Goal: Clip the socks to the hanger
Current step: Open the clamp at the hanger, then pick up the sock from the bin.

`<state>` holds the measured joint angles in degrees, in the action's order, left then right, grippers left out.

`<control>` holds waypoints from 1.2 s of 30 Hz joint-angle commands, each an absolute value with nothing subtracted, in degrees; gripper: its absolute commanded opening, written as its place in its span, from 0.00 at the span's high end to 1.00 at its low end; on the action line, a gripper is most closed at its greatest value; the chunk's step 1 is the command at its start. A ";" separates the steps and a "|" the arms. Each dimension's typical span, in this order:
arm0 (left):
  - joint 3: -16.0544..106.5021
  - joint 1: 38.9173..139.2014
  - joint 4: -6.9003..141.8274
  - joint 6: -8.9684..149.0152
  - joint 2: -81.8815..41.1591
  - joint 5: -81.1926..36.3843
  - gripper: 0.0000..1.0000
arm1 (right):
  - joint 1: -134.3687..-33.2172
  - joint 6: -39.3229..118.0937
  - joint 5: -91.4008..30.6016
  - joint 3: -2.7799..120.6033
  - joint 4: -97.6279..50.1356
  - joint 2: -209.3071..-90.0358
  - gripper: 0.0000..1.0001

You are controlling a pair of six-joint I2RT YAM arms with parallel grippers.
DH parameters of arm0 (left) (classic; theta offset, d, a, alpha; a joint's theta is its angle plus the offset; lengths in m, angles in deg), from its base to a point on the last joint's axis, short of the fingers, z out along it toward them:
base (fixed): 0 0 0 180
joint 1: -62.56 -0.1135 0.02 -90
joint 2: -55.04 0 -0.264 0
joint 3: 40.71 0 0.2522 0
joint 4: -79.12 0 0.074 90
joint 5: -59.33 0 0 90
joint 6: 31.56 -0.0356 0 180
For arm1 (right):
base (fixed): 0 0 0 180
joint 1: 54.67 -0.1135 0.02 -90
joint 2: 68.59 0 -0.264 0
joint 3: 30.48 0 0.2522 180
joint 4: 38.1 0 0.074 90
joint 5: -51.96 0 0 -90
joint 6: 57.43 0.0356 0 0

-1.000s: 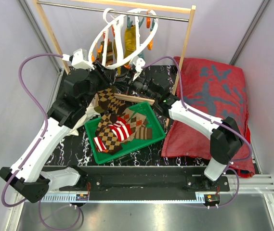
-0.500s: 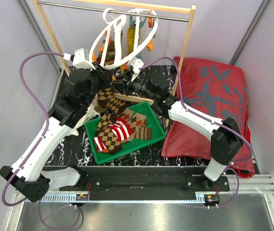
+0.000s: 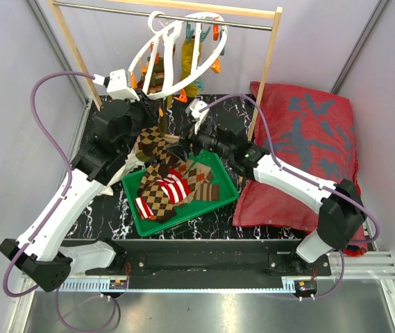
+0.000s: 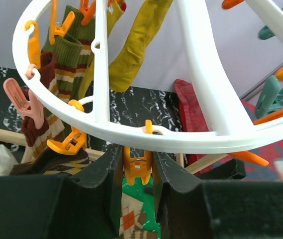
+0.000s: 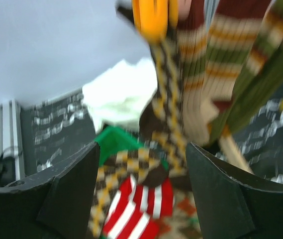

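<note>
- The hanger (image 4: 201, 74) hangs by its hook from the metal rod (image 3: 253, 26) of the wooden rack (image 3: 265, 76), over the far edge of the table (image 3: 100, 215) and left of its middle.
- Its ring is steeply tilted. Seen from above, its long axis runs from the low left side, near the left arm, up to the right side by the rod.
- The left gripper (image 4: 137, 152) reaches the ring's low edge from beneath; its fingers are closed narrowly, pinching an orange clip (image 4: 137, 167) that hangs from the ring.
- An olive-yellow sock (image 4: 136, 45) and a striped sock (image 4: 69, 64) hang clipped, pointing down.
- The right gripper (image 5: 143, 194) is spread wide and holds nothing.
- An argyle sock (image 5: 168, 99) hangs lengthwise down beyond its fingers, between them and apart from both.
- More socks (image 3: 173, 187) lie heaped in the green tray (image 3: 129, 194) mid-table.
</note>
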<state>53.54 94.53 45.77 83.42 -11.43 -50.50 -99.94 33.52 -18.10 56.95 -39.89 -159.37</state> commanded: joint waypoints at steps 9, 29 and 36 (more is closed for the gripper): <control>54.79 94.46 48.23 75.06 -11.40 -52.64 1.00 | -102.56 30.99 -18.35 55.60 -22.78 -165.08 0.23; 56.29 94.38 45.32 75.14 -11.23 -53.08 1.00 | -117.77 18.95 -23.62 62.46 -8.52 -178.18 0.39; 56.11 94.38 45.06 75.23 -11.14 -53.34 1.00 | -120.41 18.07 -25.47 65.19 -6.41 -183.02 0.45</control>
<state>54.05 94.53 44.41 75.81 -11.45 -51.83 -118.98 19.23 -23.80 62.35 -7.89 -181.27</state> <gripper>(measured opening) 0.274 0.555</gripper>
